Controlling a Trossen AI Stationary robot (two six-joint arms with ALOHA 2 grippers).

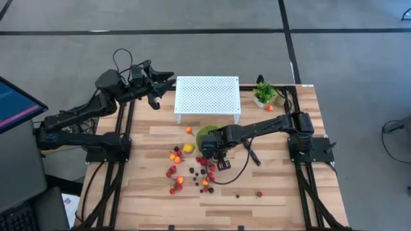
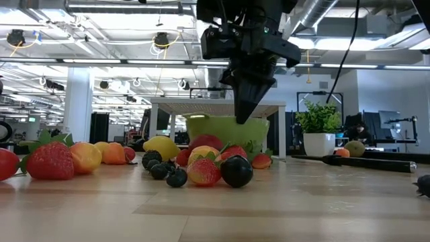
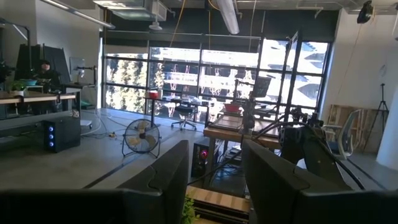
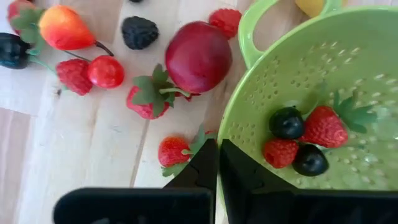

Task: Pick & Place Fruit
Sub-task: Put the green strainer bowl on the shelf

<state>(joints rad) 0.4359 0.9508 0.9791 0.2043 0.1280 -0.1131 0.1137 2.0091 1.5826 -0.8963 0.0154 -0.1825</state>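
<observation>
A green colander (image 1: 207, 131) stands mid-table and holds a strawberry, a raspberry and two dark berries (image 4: 287, 122). Many tiny fruits (image 1: 183, 168) lie loose on the wood in front of it and to its left: strawberries, orange and yellow pieces, blackberries and a red plum (image 4: 198, 56). My right gripper (image 4: 216, 152) points down, shut and with the colander's rim between its fingers. It hangs above the table by the colander's outer wall (image 2: 225, 128), next to a small strawberry (image 4: 173, 151). My left gripper (image 3: 214, 186) is raised over the table's far left corner (image 1: 156, 86), open and pointing into the room.
A white perforated rack (image 1: 207, 96) stands at the far edge behind the colander. A small potted plant (image 1: 263, 92) and an orange fruit (image 1: 270, 108) are at the far right. A black knife (image 1: 251, 154) lies right of my right gripper. Bare wood shows along the near edge.
</observation>
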